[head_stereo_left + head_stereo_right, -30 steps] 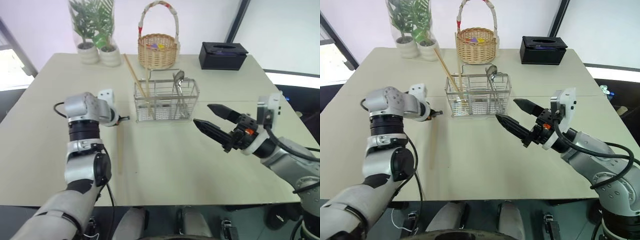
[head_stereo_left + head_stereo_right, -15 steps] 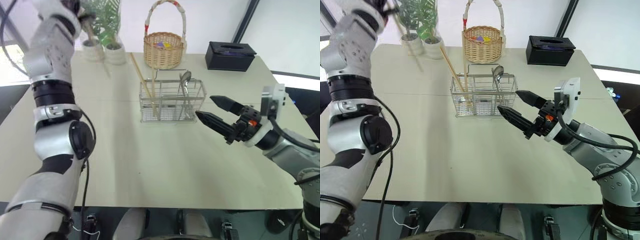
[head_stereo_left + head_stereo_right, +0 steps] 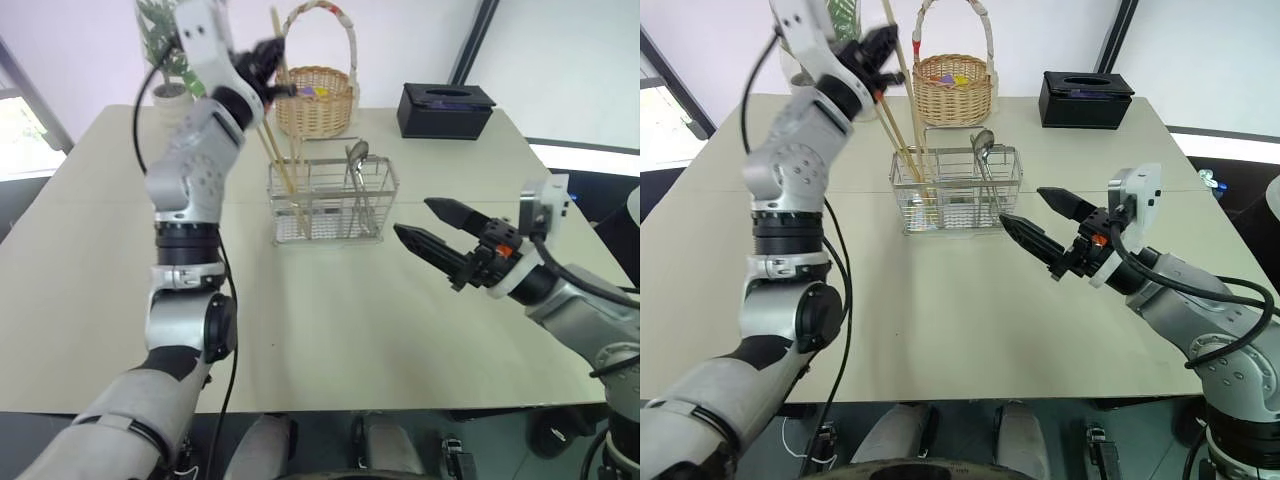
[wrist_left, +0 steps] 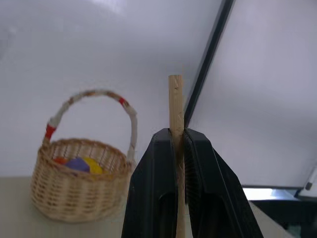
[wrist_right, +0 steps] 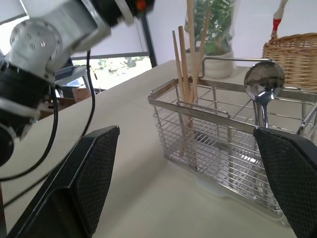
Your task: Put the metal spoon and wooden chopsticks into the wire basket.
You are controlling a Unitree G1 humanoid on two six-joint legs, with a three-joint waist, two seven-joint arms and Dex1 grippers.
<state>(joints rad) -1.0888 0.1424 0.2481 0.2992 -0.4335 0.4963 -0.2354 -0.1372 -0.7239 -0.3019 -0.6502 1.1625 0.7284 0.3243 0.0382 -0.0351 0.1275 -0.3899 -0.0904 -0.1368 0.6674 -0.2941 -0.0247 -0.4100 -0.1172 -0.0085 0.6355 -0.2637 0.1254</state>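
My left gripper [image 3: 270,78] is raised high over the table, shut on a wooden chopstick [image 4: 175,94]. That stick slants down toward the left end of the wire basket [image 3: 331,200]; I cannot tell whether its tip is inside. Other wooden chopsticks [image 5: 184,84] lean in the basket's left compartment. The metal spoon [image 3: 357,156] stands upright in the basket, bowl up. My right gripper [image 3: 412,217] hovers open just right of the basket with nothing between its fingers [image 5: 84,183].
A round wicker basket [image 3: 318,100] with a tall handle stands behind the wire basket. A black tissue box [image 3: 446,110] sits at the back right and potted plants [image 3: 170,97] at the back left. Bare table [image 3: 330,320] stretches in front.
My left arm has swung up from the table to the left end of the wire basket, carrying the chopstick that lay on the table. The right gripper has stayed in place, open.
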